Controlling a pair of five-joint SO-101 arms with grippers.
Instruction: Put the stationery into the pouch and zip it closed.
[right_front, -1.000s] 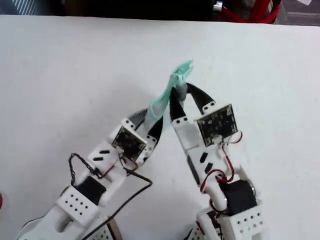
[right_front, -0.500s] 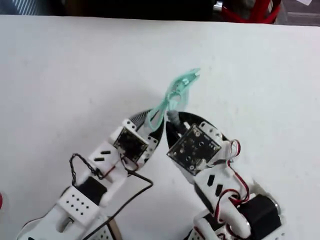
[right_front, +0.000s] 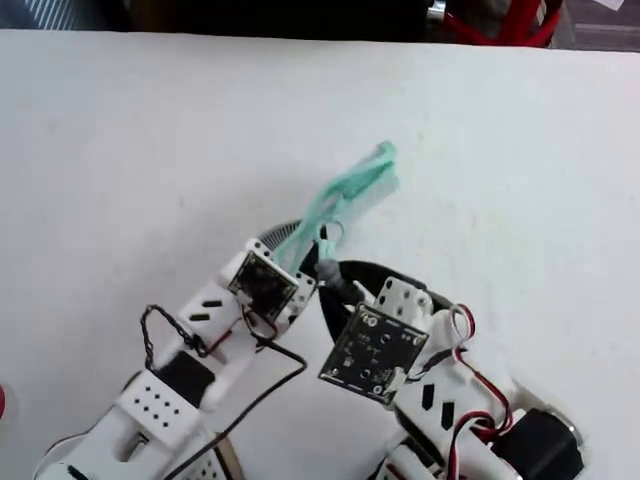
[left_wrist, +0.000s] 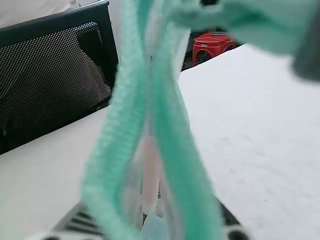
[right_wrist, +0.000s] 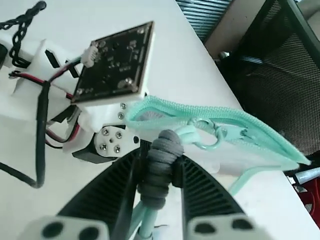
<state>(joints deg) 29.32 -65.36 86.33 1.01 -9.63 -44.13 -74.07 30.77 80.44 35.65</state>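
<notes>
desk (right_front: 120, 150): pouch (right_front: 345, 195) is held up over it between both arms | left jaws grip the pouch's end toward the arms, right jaws pinch the grey zip cord (right_wrist: 160, 160) just beside the pouch | you should draw the cord straight along the zip, keeping the pouch taut | there is room to move on every side of the pouch; desk's far edge is well beyond it

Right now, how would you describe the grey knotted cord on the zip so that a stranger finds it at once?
Above the white table hangs a mint-green fabric pouch. At its zip, a mint ring leads to a grey knotted cord, pinched in the right tool. It alone is grey and lumpy; the parts touching it are mint or black.
</notes>
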